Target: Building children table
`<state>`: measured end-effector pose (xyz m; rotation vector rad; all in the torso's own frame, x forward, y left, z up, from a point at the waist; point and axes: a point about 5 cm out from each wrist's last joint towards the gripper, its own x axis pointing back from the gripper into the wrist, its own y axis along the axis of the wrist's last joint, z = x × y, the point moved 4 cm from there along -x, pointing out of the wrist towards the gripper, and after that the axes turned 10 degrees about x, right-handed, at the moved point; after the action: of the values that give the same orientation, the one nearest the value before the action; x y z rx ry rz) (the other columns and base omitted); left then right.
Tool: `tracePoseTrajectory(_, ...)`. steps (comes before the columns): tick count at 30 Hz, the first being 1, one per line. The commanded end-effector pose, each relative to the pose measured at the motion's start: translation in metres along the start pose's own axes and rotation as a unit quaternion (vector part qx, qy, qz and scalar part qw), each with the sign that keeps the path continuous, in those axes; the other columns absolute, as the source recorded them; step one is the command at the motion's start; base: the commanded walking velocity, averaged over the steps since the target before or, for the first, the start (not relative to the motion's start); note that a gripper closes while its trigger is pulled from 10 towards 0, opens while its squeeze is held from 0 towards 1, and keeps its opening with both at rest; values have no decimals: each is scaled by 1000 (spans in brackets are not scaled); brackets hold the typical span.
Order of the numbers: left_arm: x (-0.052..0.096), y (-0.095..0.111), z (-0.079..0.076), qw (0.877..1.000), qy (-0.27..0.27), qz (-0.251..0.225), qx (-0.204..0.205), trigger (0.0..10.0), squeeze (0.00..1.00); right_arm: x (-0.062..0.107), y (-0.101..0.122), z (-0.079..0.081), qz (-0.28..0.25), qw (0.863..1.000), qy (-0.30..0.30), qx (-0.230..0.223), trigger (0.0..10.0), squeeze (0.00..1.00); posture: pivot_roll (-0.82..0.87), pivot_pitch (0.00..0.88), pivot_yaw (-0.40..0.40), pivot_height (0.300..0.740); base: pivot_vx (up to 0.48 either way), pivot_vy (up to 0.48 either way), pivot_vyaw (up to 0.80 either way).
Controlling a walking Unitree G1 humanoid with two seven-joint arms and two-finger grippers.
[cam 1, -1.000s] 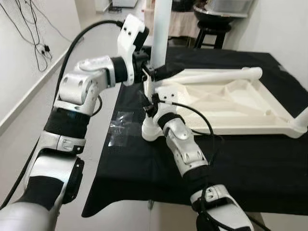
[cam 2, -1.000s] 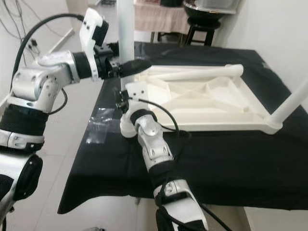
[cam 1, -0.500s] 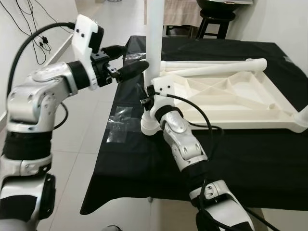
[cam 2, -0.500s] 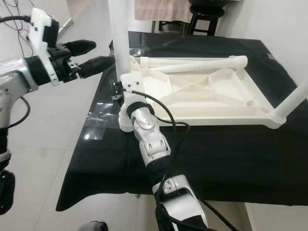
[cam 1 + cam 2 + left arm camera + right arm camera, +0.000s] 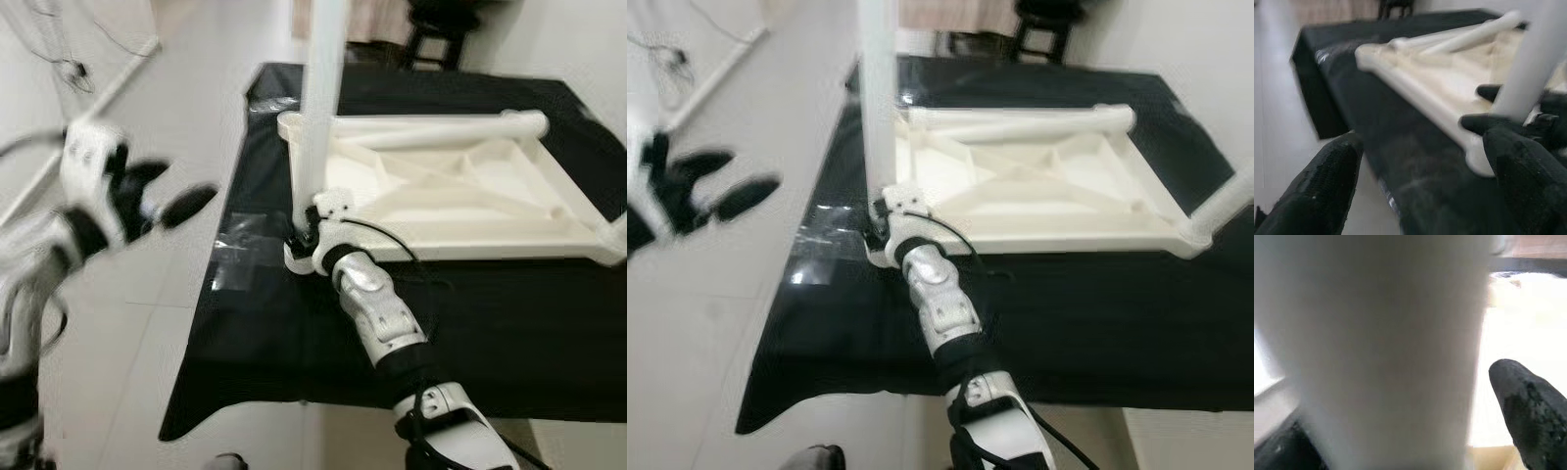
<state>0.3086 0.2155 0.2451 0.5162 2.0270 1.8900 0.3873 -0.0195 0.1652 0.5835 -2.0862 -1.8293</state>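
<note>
One white tabletop (image 5: 460, 196) lies upside down on the black-draped surface (image 5: 529, 313), with an upright white leg (image 5: 318, 108) standing at its near-left corner. My right tool (image 5: 312, 227) sits low at that leg's base, fingers around the leg. My left tool (image 5: 167, 196) is blurred, out over the floor (image 5: 186, 127) left of the surface, fingers spread wide and holding nothing.

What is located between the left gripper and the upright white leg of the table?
In the left eye view, between the left gripper and the upright leg lie bare floor and the black cloth's edge, with clear plastic film on it.
</note>
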Motion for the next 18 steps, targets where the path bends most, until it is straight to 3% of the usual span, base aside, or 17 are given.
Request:
tracePoseTrajectory(1,11,-5,-11,1000,-6,-11,13,10000,0,4,13,11,-49,996,76,-6,10000,0,163,120,-56,740,0,0,0)
tracePoseTrajectory(2,11,-5,-11,1000,-6,-11,13,10000,0,4,13,11,-49,996,76,-6,10000,0,163,120,-56,740,0,0,0)
tracePoseTrajectory(3,17,-18,-26,999,-30,-3,30,10000,0,5,15,10,-57,992,116,-3,10000,0,170,121,-61,740,0,0,0)
tracePoseTrajectory(4,17,-18,-26,999,-30,-3,30,10000,0,5,15,10,-57,992,116,-3,10000,0,170,121,-61,740,0,0,0)
tracePoseTrajectory(6,29,-47,-61,994,-85,29,56,10000,0,2,18,-1,-59,984,171,13,10000,0,174,123,-68,740,0,0,0)
tracePoseTrajectory(7,29,-47,-61,994,-85,29,56,10000,0,2,18,-1,-59,984,171,13,10000,0,174,123,-68,740,0,0,0)
tracePoseTrajectory(8,34,-59,-76,991,-108,42,69,10000,0,-1,22,-8,-58,980,188,23,10000,0,180,123,-77,740,0,0,0)
tracePoseTrajectory(9,34,-59,-76,991,-108,42,69,10000,0,-1,22,-8,-58,980,188,23,10000,0,180,123,-77,740,0,0,0)
tracePoseTrajectory(10,39,-71,-88,988,-121,55,76,10000,0,-3,28,-13,-59,975,212,27,10000,0,185,123,-86,740,0,0,0)
tracePoseTrajectory(12,41,-79,-97,986,-131,65,77,10000,0,-5,34,-17,-59,971,228,31,10000,0,191,123,-93,740,0,0,0)
tracePoseTrajectory(16,42,-86,-103,985,-137,71,76,10000,0,-8,41,-20,-60,968,243,26,10000,0,193,126,-96,740,0,0,0)
tracePoseTrajectory(17,42,-89,-106,985,-140,70,75,0,0,-9,45,-21,-61,964,256,22,8314,0,196,127,-99,740,0,0,0)
tracePoseTrajectory(18,42,-89,-106,985,-140,70,75,0,0,-9,45,-21,-61,964,256,22,8314,0,196,127,-99,740,0,0,0)
